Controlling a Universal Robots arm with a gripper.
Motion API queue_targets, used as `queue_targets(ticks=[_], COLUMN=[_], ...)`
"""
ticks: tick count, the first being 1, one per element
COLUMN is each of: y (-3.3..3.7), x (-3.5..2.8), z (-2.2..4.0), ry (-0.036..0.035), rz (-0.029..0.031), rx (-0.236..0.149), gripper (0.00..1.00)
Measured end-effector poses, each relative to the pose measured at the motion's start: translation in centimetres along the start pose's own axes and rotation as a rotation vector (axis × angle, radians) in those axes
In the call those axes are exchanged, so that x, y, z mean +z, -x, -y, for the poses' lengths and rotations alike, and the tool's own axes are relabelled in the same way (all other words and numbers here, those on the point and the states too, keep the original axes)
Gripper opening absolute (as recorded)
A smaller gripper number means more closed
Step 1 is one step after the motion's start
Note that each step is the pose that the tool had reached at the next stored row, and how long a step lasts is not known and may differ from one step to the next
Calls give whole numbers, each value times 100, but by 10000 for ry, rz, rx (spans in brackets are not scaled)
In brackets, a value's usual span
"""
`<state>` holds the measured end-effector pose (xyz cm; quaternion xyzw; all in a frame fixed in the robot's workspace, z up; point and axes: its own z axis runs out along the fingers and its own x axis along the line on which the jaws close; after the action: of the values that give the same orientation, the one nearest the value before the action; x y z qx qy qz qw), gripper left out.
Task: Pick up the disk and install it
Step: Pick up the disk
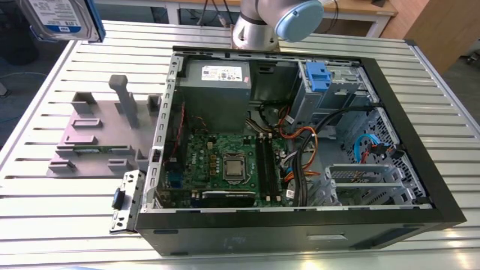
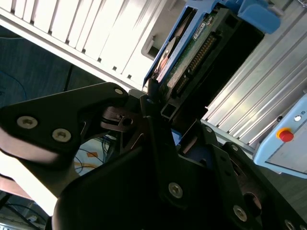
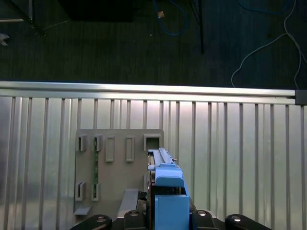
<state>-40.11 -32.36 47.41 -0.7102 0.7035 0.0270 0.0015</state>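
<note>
Disk (image 1: 60, 19) held high over the counter (image 1: 45, 214), at the exterior view's left, fingers (image 2: 156, 120) clamped on it; carrying well likely demands steady grip, clearing the grey stand (image 1: 98, 135).

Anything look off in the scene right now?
Nothing damaged or spilled. One oddity: a small metal bracket with a blue connector sits tilted outside the open computer case, at its corner on the exterior view's left. The disk is up off the grey stand, clamped in the gripper.
</note>
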Motion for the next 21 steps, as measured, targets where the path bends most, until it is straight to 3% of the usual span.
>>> queue_targets(ticks=[21], y=[3], x=[-69], z=[-1], ry=[0], rz=[0], rx=[0], gripper=[37])
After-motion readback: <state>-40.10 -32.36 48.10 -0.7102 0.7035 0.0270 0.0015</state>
